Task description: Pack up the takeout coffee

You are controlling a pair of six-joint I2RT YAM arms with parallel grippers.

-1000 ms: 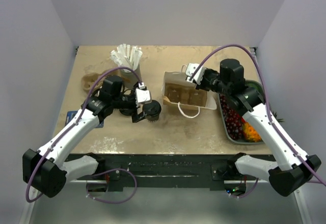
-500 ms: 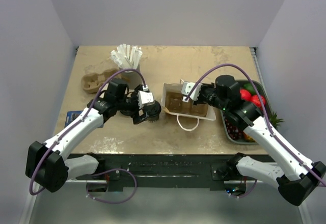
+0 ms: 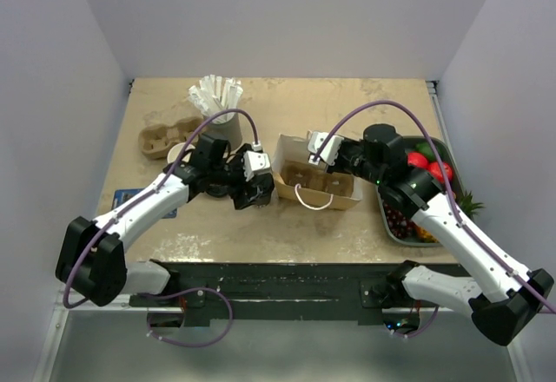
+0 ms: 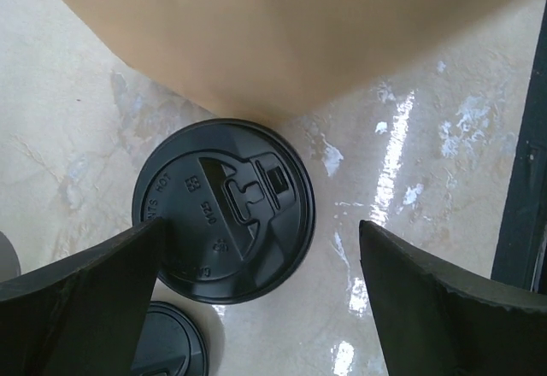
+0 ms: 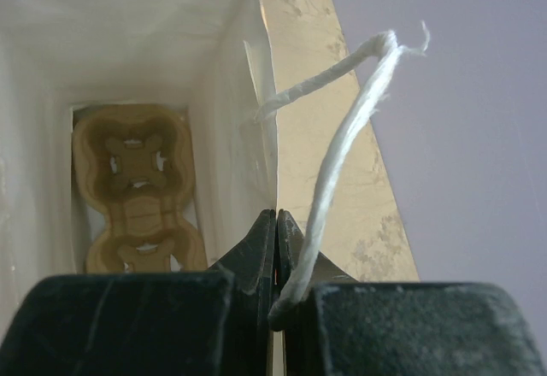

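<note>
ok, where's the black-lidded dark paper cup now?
Top view, left of centre: the cup sits just left of the brown paper bag, under the open left gripper.

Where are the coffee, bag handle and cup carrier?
takeout coffee (image 4: 224, 209): left wrist view, lid centre.
bag handle (image 5: 342, 145): right wrist view, cord midway.
cup carrier (image 5: 137, 195): right wrist view, its middle ridge.

- Left arm (image 3: 143, 213) and right arm (image 3: 460, 234): white shells, black joints (the elbows are bulky black blocks).
- Purple cable (image 3: 382, 103) arcs toward twelve o'clock over each arm.
- Left gripper (image 4: 261, 226): matte black, wedge-shaped fingers.
</note>
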